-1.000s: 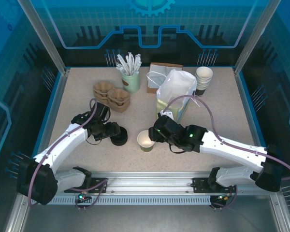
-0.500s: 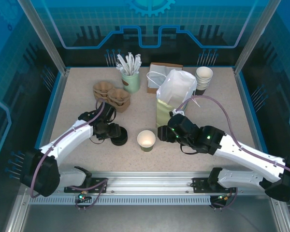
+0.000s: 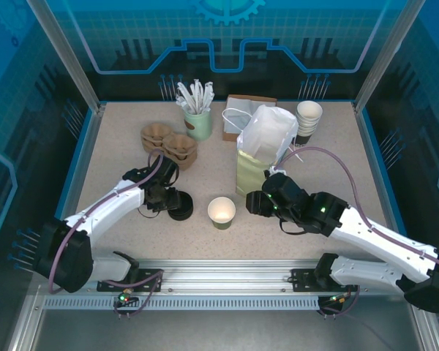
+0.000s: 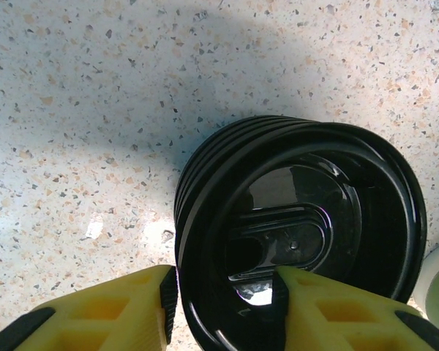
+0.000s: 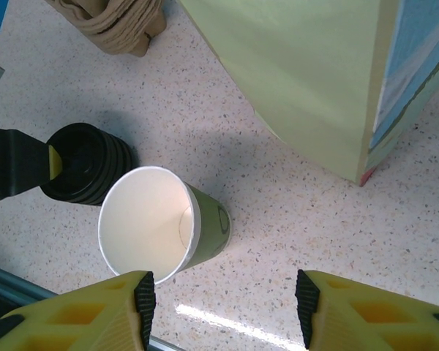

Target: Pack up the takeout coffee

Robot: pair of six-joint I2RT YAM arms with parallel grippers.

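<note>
Right wrist: cup (image 5: 161, 223) upright, mouth up — right hand (image 5: 223, 289) spread open; left hand (image 4: 225, 285) closing on top lid (image 4: 300, 219).

Top external: high, behind arm bases, looking down and forward over whole desk (image 3: 110, 157). Left wrist: very near, aimed steeply down past left gripper (image 4: 223, 292) at black lid stack (image 4: 300, 219). Right wrist: farther off, looking down past right gripper (image 5: 223, 292) on green cup (image 5: 161, 223), paper bag (image 5: 307, 73). All three share lid stack; top and right wrist share cup, bag.
</note>
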